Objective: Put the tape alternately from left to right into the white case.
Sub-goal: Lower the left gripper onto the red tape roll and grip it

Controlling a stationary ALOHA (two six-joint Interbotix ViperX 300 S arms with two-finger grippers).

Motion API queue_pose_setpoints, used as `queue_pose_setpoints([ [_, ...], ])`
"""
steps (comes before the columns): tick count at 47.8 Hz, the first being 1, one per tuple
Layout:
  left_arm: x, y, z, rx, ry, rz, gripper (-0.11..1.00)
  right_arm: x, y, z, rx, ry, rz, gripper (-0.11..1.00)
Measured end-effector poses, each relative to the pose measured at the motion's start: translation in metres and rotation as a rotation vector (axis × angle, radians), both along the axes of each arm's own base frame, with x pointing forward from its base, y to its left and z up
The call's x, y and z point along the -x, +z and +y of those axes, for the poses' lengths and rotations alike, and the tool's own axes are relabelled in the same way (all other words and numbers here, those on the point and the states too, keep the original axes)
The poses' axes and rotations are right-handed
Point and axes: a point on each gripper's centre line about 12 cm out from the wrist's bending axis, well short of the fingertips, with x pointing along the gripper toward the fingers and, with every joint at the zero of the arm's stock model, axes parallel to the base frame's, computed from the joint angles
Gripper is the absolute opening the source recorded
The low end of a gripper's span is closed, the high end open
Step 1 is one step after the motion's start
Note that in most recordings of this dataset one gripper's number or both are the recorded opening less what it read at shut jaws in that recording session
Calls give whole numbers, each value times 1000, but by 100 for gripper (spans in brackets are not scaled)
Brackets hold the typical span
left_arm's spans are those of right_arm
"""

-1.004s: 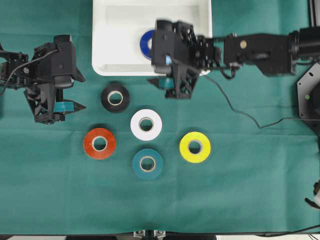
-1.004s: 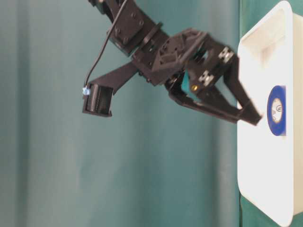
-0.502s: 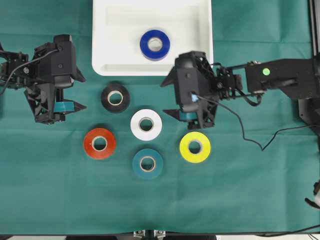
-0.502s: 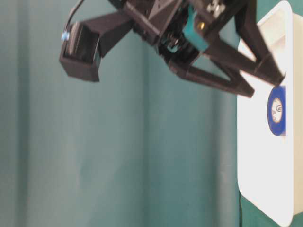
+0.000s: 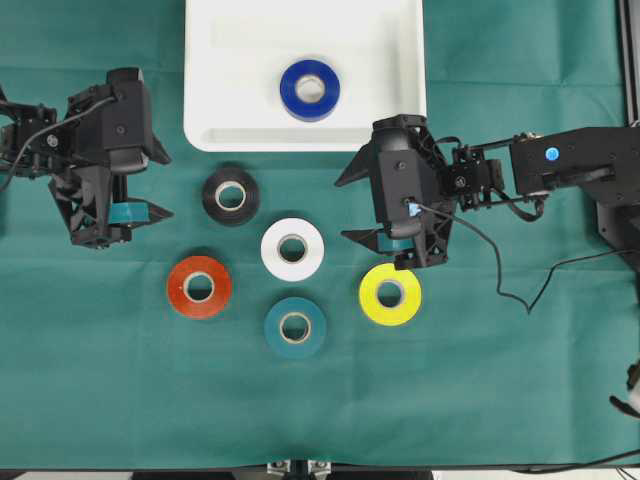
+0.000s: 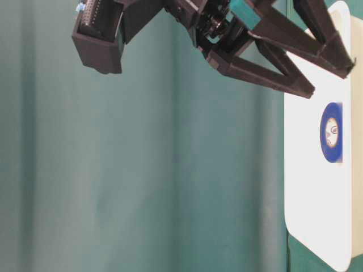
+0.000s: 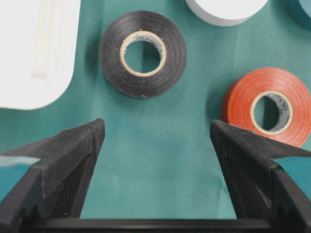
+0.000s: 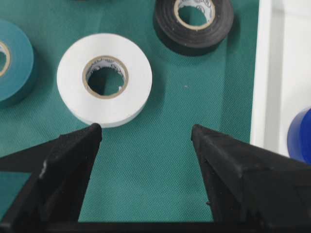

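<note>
The white case (image 5: 215, 140) lies at the top centre with the blue tape (image 5: 290, 92) flat inside it. On the green cloth lie the black tape (image 5: 210, 197), white tape (image 5: 272, 250), red-orange tape (image 5: 178, 288), teal tape (image 5: 274, 328) and yellow tape (image 5: 370, 295). My left gripper (image 5: 166, 186) is open and empty, left of the black roll (image 7: 112, 58) and above the red-orange one (image 7: 240, 104). My right gripper (image 5: 340, 210) is open and empty, right of the white roll (image 8: 136, 77), just above the yellow one, pointing left.
The green cloth covers the whole table. A black cable (image 5: 500, 280) trails from the right arm across the cloth on the right. In the table-level view the right gripper (image 6: 332, 84) only overlaps the case's edge (image 6: 306, 198) in the picture.
My right gripper has drawn back from the case, leaving the blue roll inside, and moved down toward the white and yellow rolls. The left arm has stayed still.
</note>
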Motion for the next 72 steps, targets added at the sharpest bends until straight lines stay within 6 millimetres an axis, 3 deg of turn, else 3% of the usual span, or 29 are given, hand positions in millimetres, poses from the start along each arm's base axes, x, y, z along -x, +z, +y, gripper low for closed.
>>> queue_pose_setpoints([
  [24, -3, -16, -26, 119, 67, 65, 81, 1, -1, 0, 0, 0, 0, 81],
  [50, -25, -36, -54, 216, 124, 95, 81, 6, -8, 0, 0, 2, 12, 81],
  [72, -31, -66, -61, 199, 128, 182, 81, 8, -11, 0, -1, 3, 11, 81],
])
